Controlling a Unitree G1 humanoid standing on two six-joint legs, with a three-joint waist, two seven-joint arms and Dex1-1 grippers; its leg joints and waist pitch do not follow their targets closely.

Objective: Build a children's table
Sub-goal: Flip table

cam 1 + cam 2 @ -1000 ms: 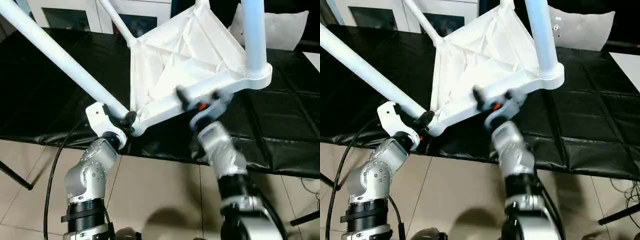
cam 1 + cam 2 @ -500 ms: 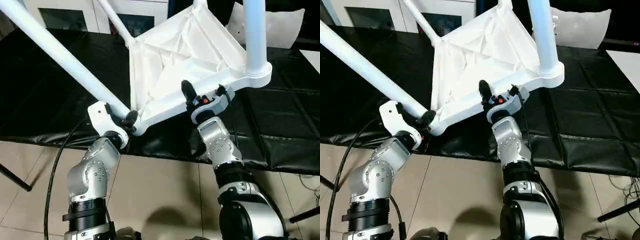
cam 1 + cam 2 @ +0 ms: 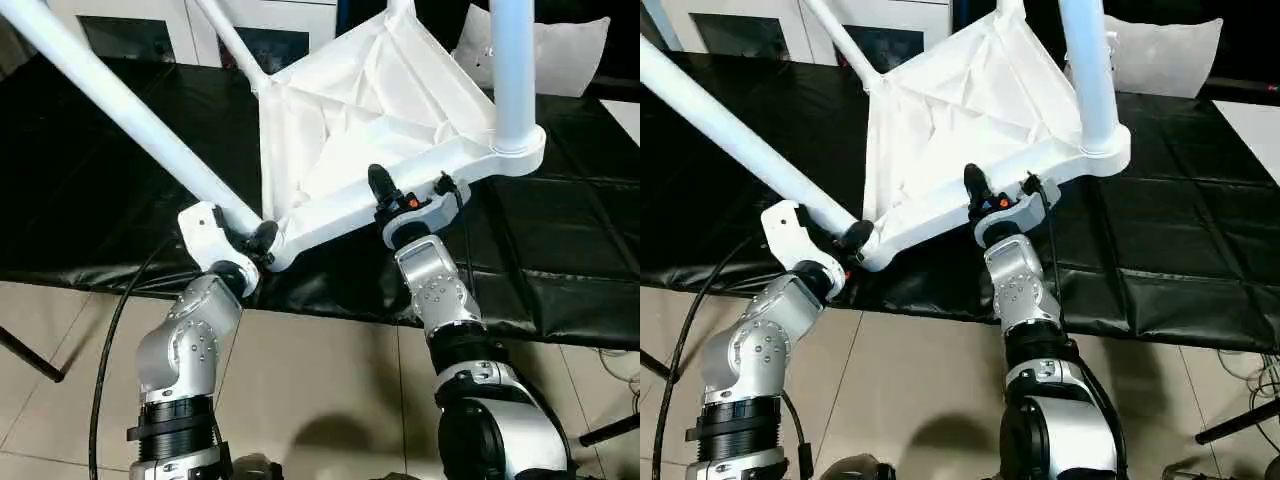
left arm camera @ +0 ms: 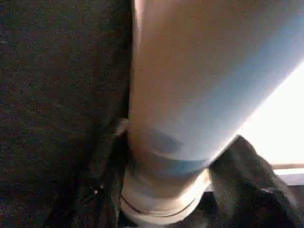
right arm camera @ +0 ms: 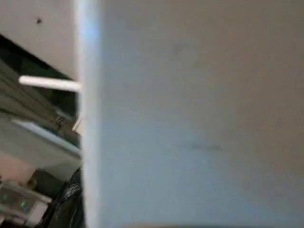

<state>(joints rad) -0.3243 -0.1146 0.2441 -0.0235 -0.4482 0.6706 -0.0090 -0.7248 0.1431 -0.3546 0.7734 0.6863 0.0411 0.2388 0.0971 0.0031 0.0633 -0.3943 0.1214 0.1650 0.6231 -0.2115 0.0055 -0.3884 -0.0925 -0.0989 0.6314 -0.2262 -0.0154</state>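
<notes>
1. The children's table (image 3: 370, 110) is tilted on its edge over the near part of the mat-covered table (image 3: 560, 240), underside turned toward the robot.
2. One leg (image 3: 130, 115) is set in the near-left corner socket and runs up to the left; another leg (image 3: 512, 70) rises from the right corner.
3. The left claw (image 3: 250, 243) is placed at the near-left corner, around that leg's base.
4. The right claw (image 3: 405, 195) is placed against the near rim, between the two corners.
5. A cushion (image 3: 560, 50) lies behind, to the right.

Head stereo pair looks forward and down from above, sharing the table top (image 3: 370, 120) and black workbench (image 3: 560, 250); left wrist camera sits close against a leg (image 4: 199, 95), right wrist camera against white plastic.
</notes>
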